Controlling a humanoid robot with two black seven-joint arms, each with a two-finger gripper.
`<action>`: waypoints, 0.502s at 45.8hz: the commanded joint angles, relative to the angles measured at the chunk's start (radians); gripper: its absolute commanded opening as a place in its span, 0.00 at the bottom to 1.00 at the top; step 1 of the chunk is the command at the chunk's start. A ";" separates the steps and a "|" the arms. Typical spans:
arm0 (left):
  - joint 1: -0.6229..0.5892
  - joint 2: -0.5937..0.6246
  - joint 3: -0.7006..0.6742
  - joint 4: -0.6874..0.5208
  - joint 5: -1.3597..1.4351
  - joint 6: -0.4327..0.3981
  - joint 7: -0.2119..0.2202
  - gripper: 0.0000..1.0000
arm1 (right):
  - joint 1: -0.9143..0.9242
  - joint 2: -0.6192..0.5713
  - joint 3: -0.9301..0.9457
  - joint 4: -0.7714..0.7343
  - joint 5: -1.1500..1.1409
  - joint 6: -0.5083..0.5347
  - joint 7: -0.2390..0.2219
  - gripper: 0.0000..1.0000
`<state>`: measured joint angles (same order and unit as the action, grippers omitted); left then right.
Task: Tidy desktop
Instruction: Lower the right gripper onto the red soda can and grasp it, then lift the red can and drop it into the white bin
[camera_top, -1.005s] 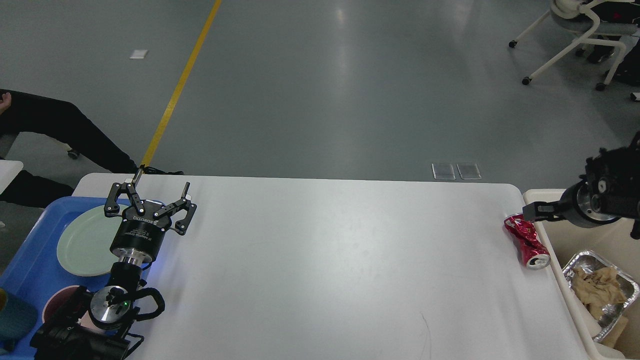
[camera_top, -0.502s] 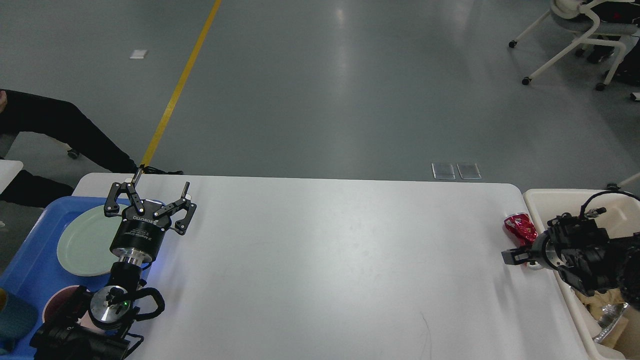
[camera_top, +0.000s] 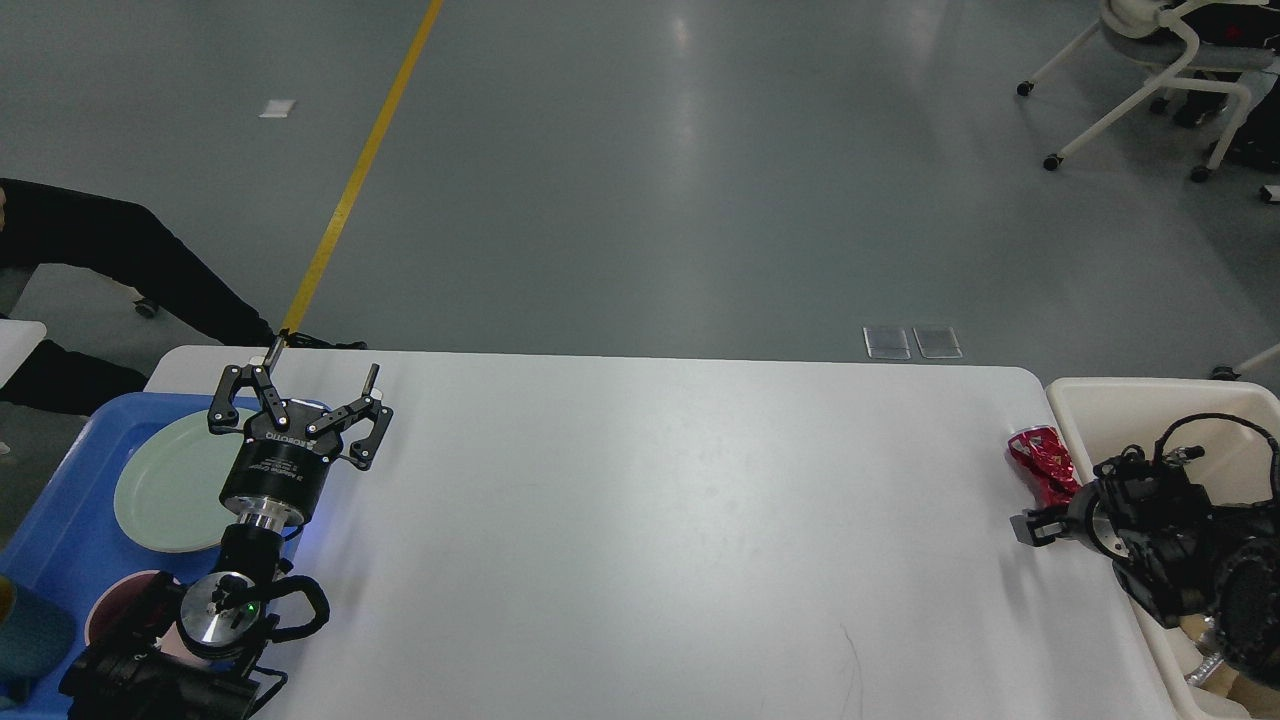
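The big white bench (camera_top: 640, 520) with rounded corners fills the lower part of the view. Most of its smooth top is bare, so there is lots of open room in the middle.

At the left edge sits a blue plastic tray (camera_top: 60, 520). A pale green round plate (camera_top: 165, 490) lies in it, and a pink cup (camera_top: 112, 610) stands nearer to me. The left gripper (camera_top: 305, 385) hangs over the bench's far left corner, just beside the plate. Its black fingers (camera_top: 235, 392) are spread wide and hold nothing.

At the right edge a crushed shiny red can (camera_top: 1042, 462) lies on its side, just beside the wall of a beige plastic bin (camera_top: 1100, 400). The right gripper (camera_top: 1035, 525) sits low at that edge, on the near side of the can. It is small and dark, so I cannot tell how far open its fingers are, or if they touch the can.

A second ago the right gripper was higher up, behind the can at the bin's rim, and the whole can showed. Now the arm has come down and toward me and covers the can's near end. The left arm has not moved.
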<state>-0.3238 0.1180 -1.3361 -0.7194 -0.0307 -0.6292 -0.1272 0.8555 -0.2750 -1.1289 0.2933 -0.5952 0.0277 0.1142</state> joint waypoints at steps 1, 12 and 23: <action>0.000 0.000 0.000 0.000 0.000 0.000 0.000 0.97 | -0.007 -0.001 0.003 0.003 0.043 0.000 -0.002 0.88; 0.000 0.000 0.000 0.000 0.000 0.000 0.000 0.97 | -0.010 -0.003 0.003 0.015 0.058 0.001 -0.005 0.40; -0.001 0.000 0.000 0.000 0.000 0.000 0.000 0.97 | 0.003 -0.015 0.014 0.076 0.069 0.011 -0.019 0.00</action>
<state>-0.3246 0.1180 -1.3361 -0.7194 -0.0307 -0.6291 -0.1275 0.8465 -0.2818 -1.1200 0.3246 -0.5358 0.0332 0.1065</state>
